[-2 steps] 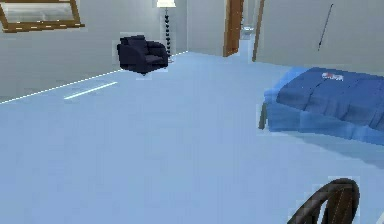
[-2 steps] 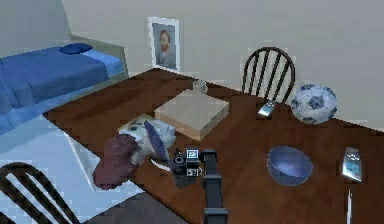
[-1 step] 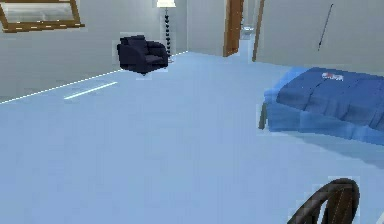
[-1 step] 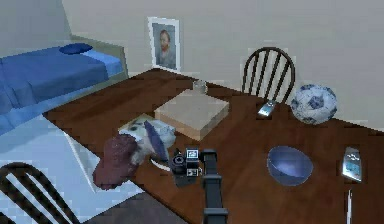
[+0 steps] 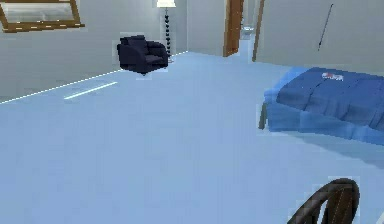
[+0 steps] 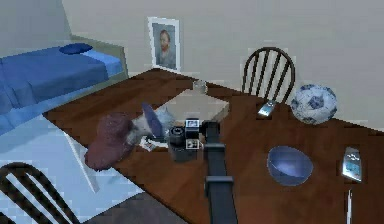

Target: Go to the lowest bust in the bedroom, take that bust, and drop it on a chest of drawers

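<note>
Listing the brown wooden table (image 6: pixel 250 140), left to right. Item 1: mauve bust-like figure (image 6: pixel 112 138), by the left corner, judged the task's bust, held up by the gripper, out over the table's left edge. Item 2: dark gripper (image 6: pixel 158 138), at that figure, its dark square arm (image 6: pixel 216 180) lying across the near edge, with the figure in its grip. Item 3: flat grey box (image 6: pixel 198 103), mid-table. Item 4: black-and-white football (image 6: pixel 313 103), far edge, right.
</note>
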You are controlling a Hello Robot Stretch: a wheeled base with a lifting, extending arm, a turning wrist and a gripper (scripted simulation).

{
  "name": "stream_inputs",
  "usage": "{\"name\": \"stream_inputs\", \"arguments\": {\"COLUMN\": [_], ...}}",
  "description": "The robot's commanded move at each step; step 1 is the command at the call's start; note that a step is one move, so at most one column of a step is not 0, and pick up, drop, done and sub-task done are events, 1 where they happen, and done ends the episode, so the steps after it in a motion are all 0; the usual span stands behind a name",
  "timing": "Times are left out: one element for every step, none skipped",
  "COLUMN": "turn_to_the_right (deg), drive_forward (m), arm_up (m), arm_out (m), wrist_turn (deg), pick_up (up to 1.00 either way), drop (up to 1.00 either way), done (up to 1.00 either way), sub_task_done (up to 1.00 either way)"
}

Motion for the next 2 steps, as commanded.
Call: {"name": "stream_inputs", "arguments": {"turn_to_the_right": [0.0,0.0], "drive_forward": [0.00,0.00], "arm_up": [0.16,0.00], "arm_out": [0.00,0.00], "wrist_turn": [0.0,-45.0], "pick_up": [0.00,0.00], "drop": [0.00,0.00], "done": [0.00,0.00], "sub_task_done": [0.00,0.00]}}
